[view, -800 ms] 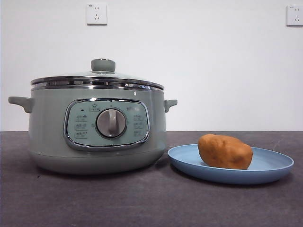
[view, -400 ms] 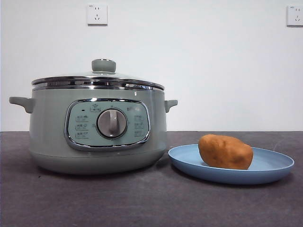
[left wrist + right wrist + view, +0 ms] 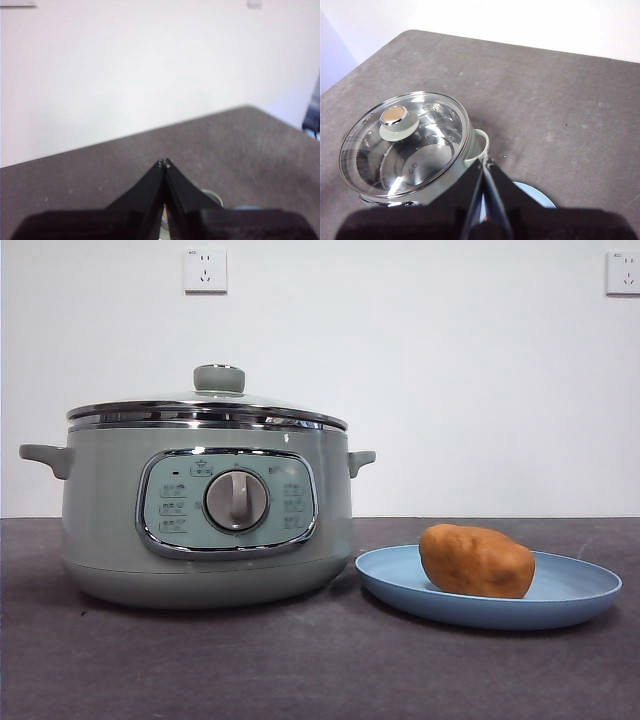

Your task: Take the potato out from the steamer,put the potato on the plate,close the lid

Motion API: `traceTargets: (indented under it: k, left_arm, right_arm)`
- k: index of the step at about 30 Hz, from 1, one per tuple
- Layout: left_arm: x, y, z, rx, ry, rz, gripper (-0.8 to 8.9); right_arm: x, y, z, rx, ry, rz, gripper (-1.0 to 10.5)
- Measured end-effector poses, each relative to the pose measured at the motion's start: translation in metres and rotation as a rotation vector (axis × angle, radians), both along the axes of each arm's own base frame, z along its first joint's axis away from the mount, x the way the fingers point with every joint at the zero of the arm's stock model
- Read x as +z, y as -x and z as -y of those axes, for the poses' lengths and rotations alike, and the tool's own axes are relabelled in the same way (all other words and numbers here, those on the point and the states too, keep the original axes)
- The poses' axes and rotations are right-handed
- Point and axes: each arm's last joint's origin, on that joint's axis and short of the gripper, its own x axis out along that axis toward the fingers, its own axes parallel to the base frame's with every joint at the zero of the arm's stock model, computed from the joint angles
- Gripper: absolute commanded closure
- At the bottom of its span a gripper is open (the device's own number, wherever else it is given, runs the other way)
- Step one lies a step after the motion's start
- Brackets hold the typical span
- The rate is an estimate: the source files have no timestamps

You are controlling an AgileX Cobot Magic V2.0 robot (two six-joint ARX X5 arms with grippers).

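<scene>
The sage-green steamer (image 3: 205, 505) stands at the left of the front view with the glass lid (image 3: 205, 410) seated on it. The potato (image 3: 475, 560) lies on the light-blue plate (image 3: 580, 590) to its right. In the right wrist view the lid (image 3: 405, 145) covers the steamer and a sliver of the plate (image 3: 537, 196) shows beside the jaws. My right gripper (image 3: 485, 161) is shut and empty, high above the steamer's handle. My left gripper (image 3: 164, 162) is shut and empty, raised over the dark table.
The dark grey table (image 3: 320, 670) runs to a white wall with two sockets (image 3: 205, 270). In the left wrist view the table's far edge (image 3: 200, 117) meets the wall. Neither arm shows in the front view.
</scene>
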Motion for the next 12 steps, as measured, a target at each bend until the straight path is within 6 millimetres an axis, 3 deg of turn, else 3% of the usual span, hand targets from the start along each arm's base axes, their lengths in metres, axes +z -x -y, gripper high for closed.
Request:
traceTargets:
  k: [6, 12]
  left_arm:
    - [-0.090, 0.015, -0.010, 0.066, 0.138, 0.042, 8.17]
    - [-0.179, 0.016, -0.014, 0.108, 0.223, 0.018, 8.17]
  right_arm:
    - [0.000, 0.000, 0.000, 0.000, 0.000, 0.000, 9.5]
    - [0.000, 0.000, 0.000, 0.000, 0.000, 0.000, 9.5]
